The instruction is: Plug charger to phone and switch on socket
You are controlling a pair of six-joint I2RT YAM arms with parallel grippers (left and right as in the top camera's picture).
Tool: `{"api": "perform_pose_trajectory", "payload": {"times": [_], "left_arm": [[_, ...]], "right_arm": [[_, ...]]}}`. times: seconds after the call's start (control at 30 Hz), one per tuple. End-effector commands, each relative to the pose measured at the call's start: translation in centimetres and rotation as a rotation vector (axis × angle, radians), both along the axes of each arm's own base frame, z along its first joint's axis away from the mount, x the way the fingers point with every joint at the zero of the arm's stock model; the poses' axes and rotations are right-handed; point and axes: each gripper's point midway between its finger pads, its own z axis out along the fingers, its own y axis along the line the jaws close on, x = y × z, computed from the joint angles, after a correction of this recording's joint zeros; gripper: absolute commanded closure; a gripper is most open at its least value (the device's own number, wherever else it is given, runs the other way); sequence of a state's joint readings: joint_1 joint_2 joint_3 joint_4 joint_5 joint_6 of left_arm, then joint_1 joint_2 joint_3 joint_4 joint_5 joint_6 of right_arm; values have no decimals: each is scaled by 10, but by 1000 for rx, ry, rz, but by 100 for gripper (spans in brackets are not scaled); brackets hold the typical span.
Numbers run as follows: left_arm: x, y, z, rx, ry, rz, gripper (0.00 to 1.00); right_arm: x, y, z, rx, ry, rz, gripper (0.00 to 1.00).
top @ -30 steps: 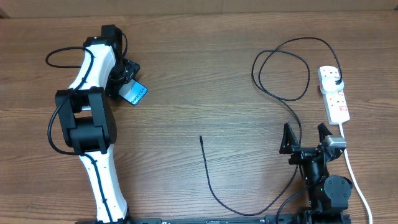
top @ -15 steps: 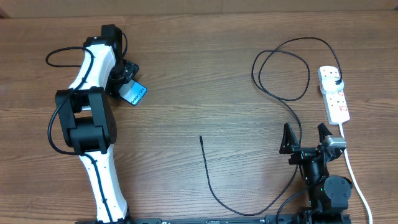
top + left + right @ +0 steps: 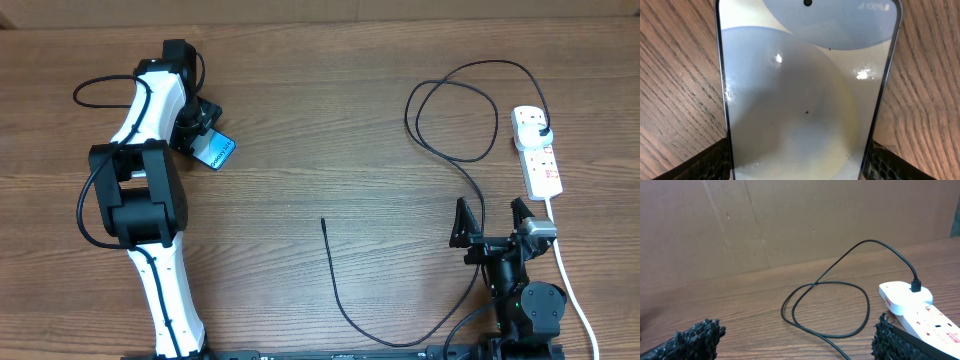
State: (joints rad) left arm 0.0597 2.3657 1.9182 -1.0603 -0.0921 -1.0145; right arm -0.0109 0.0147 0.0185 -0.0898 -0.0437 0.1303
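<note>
Everything sits on the brown wood-grain table (image 3: 330, 120). At its right side, the long thin black charger cable (image 3: 867, 241) loops beside the white elongated power strip (image 3: 540, 165). I cannot make out how the strip's switches are set. My right claw (image 3: 490, 222) gapes wide with nothing in it, near the strip's white cord (image 3: 570, 290). Far to the left, my left claw (image 3: 799, 167) is closing around the slim rectangular smartphone with the pale lit screen (image 3: 805, 90). Its lower end is cut off in the left wrist view, the only view where I can read "100%". The cable's black plug (image 3: 541, 131) sits in the strip. Its small connector tip (image 3: 323, 220) lies mid-table, well apart from the phone.
</note>
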Motion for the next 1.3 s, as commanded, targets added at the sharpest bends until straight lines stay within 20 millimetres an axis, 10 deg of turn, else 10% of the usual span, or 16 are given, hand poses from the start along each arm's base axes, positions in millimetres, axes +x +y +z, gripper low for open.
{"api": "perform_pose_trajectory", "payload": {"times": [0.0,0.43,0.73,1.27], "left_arm": [[-18,10,-31,43,101,1,25],[-18,10,-31,39,101,1,55],[-18,10,-31,40,99,-2,96],[-4,8,-5,37,70,-12,96]], "right_arm": [[0,-2,-1,-4,-7,-13,0],[0,-2,-1,-4,-6,-13,0],[0,-2,-1,-4,-7,-13,0],[0,-2,-1,-4,-7,-13,0]]}}
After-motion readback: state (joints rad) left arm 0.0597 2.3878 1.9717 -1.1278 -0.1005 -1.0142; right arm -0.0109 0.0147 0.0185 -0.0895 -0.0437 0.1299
